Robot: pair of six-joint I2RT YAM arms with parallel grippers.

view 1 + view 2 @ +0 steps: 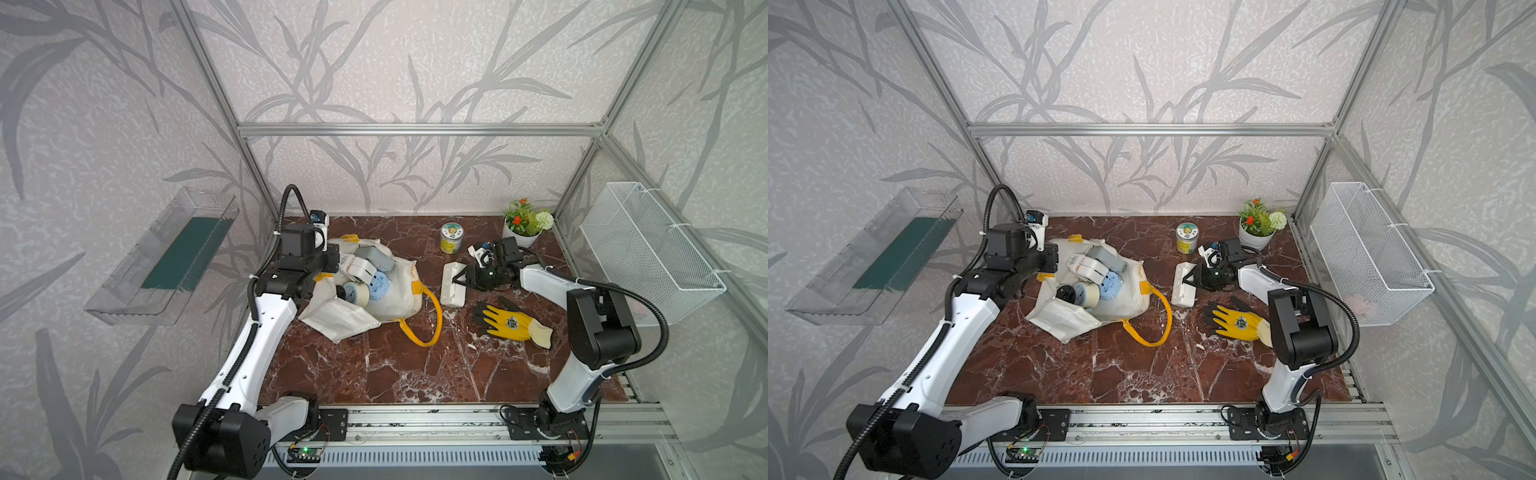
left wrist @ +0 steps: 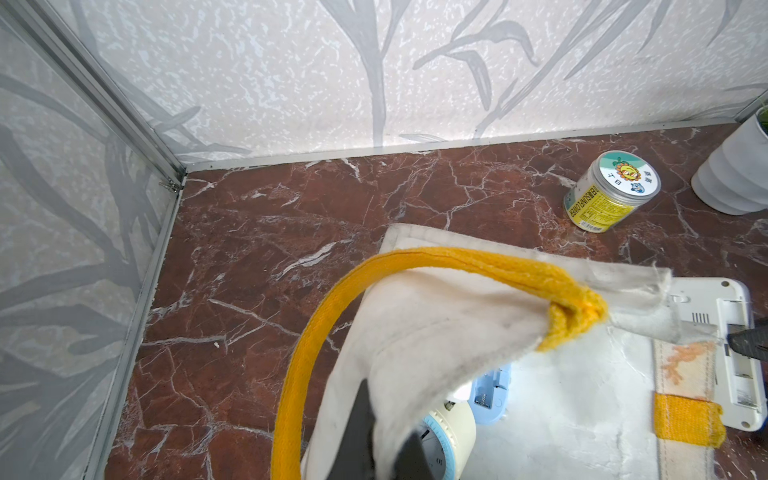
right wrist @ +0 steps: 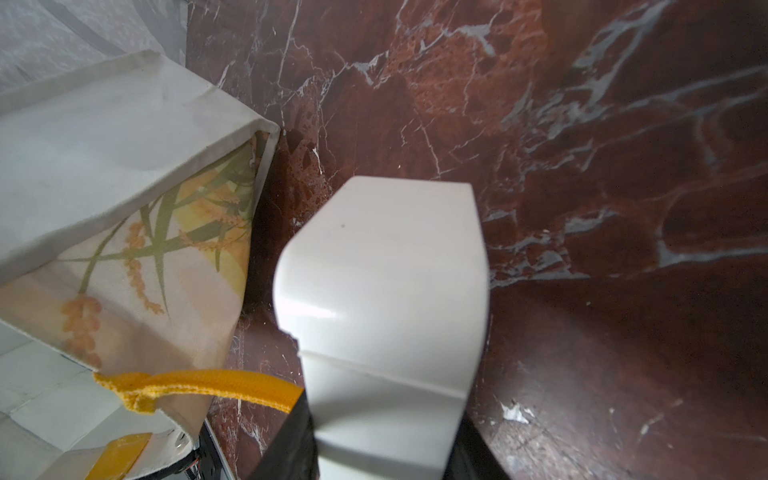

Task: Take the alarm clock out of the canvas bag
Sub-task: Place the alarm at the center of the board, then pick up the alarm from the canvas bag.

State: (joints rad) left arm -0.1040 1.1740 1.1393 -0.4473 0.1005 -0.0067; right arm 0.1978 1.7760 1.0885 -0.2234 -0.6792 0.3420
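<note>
in both top views the bag (image 1: 395, 299) (image 1: 1133, 291) lies slumped on the table (image 1: 374, 365), its mouth gaping upward. the left gripper (image 1: 324, 276) (image 1: 1045, 276) is clenched on the bag's rim. a round clock (image 1: 355, 293) and several other small clocks lie inside the bag. the white clock (image 1: 451, 293) (image 1: 1183, 293) is outside the bag, just beside it on the side away from the left gripper. the right gripper (image 1: 458, 279) (image 1: 1192, 277) grasps it across its middle. i cannot tell whether it rests on the table or hangs just above. a glove (image 1: 509, 322), a jar (image 1: 450, 237) and a plant (image 1: 524, 226) sit farther from the bag than the white clock.

in the left wrist view the dark fingers (image 2: 357, 432) pinch a fold of the bag (image 2: 436, 332), with its yellow handle (image 2: 316, 316) arching beside them. the round clock (image 2: 451, 432) shows inside the bag. the white clock (image 2: 706, 299) lies past the bag's far wall.

in the right wrist view the white clock (image 3: 386, 282) sits between the black fingers (image 3: 286, 449), apart from the bag's printed side (image 3: 137, 249).
</note>
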